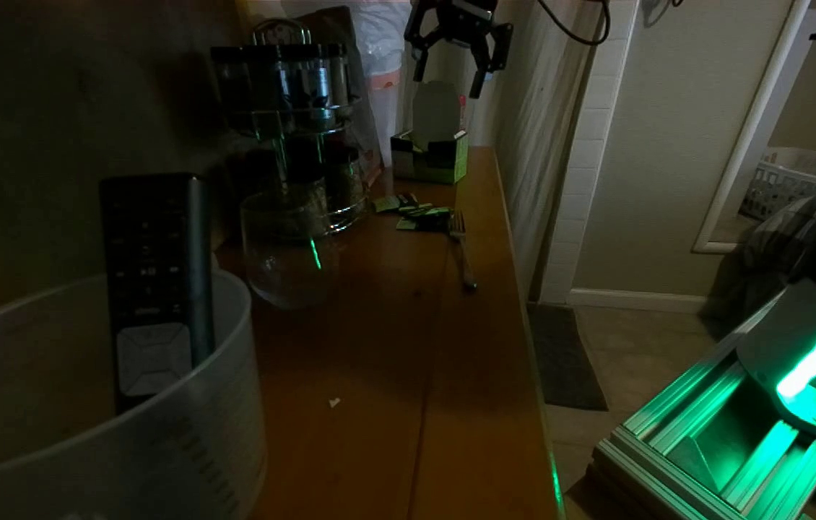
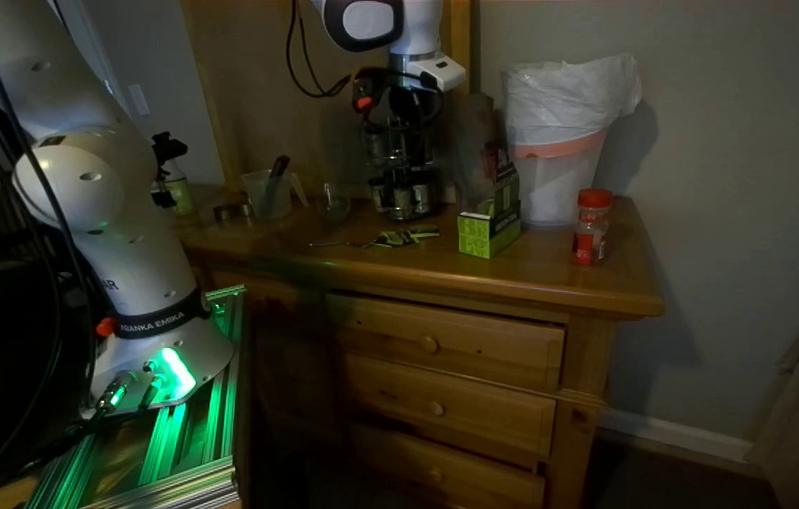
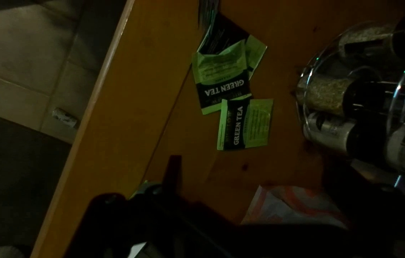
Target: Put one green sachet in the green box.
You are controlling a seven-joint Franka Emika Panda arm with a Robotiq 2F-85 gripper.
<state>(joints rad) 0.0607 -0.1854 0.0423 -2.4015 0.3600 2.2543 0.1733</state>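
Observation:
Several green sachets lie overlapping on the wooden dresser top. In the wrist view one green sachet (image 3: 258, 123) lies at the near end of the pile, with another (image 3: 222, 82) beside it. The pile also shows in both exterior views (image 1: 419, 214) (image 2: 403, 237). The green box (image 1: 437, 167) stands beyond the pile with its lid flap raised; it shows in an exterior view too (image 2: 488, 233). In the wrist view it is mostly hidden by the gripper. My gripper (image 1: 448, 81) is open, its fingers apart with nothing between them, in the air above the box and sachets.
A fork (image 1: 463, 249) touches the pile. A wire spice rack with jars (image 1: 292, 108) stands beside it, with a stemless glass (image 1: 281, 253) and a cup holding a remote (image 1: 152, 274) further along. A bag-lined bin (image 2: 558, 177) and a red-lidded jar (image 2: 590, 230) stand near the box.

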